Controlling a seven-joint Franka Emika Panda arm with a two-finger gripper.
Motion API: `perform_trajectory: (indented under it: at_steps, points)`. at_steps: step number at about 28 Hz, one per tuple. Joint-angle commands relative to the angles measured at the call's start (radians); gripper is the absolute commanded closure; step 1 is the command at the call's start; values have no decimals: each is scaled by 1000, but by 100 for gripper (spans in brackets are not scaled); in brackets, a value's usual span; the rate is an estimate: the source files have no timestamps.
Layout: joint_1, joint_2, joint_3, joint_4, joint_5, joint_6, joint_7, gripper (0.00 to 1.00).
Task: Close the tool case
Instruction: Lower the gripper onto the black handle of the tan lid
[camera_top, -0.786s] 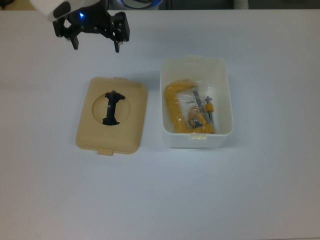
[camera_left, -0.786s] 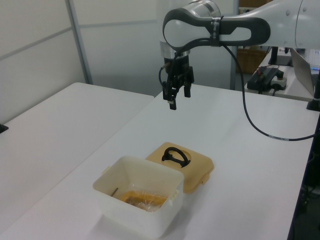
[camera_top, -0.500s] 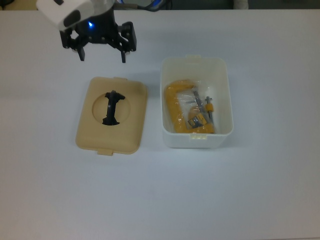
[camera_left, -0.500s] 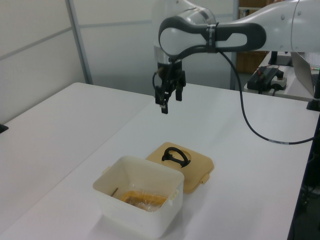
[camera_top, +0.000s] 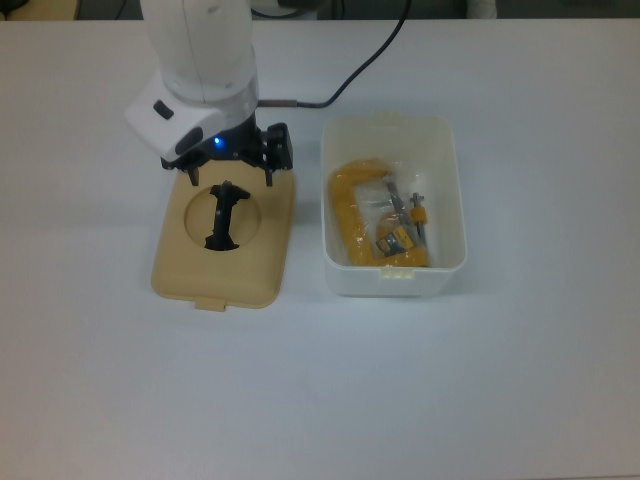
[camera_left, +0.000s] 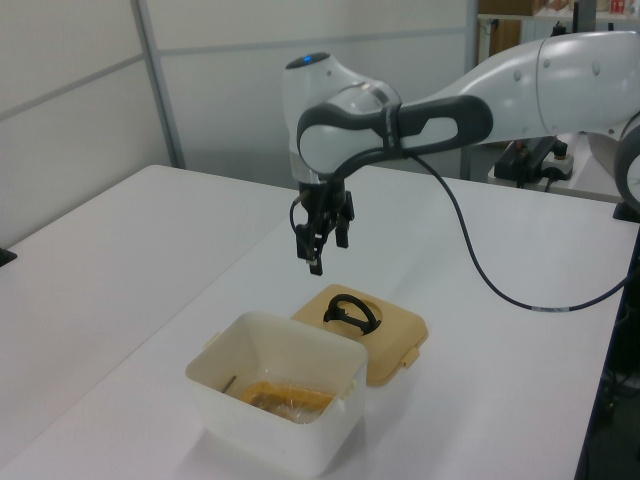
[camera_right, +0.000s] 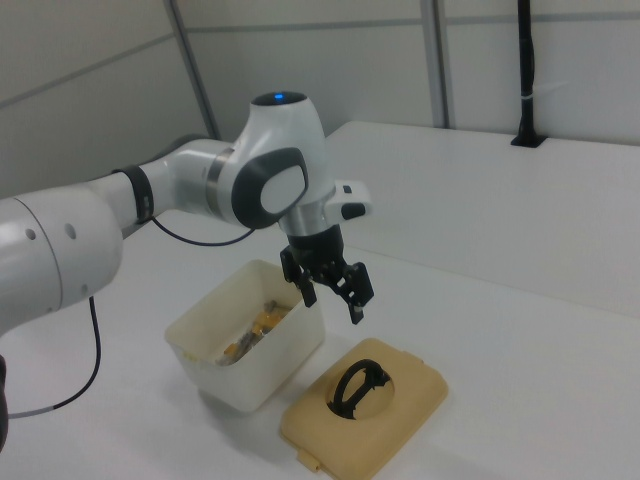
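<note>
Clamp inside tub shows clearly only in top view.

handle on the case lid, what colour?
Black, against the beige lid. The handle shows best in the top view.

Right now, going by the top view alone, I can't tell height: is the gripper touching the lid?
Observer: No. In the left view the gripper hangs above the lid, with clear air between them.
Operator: Does the black handle lie flat in its recess?
Observer: No. In the right view the handle stands up as an arch out of the recess.
</note>
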Motion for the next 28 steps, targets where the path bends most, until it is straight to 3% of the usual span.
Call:
perform_trajectory:
  at_steps: [1,13,28]
  points:
    - [8,-12,-10,-87,-16,95,46,0]
    - [4,33,-14,-107,-44,123,46,0]
    - [-7,36,-21,-185,-81,189,46,2]
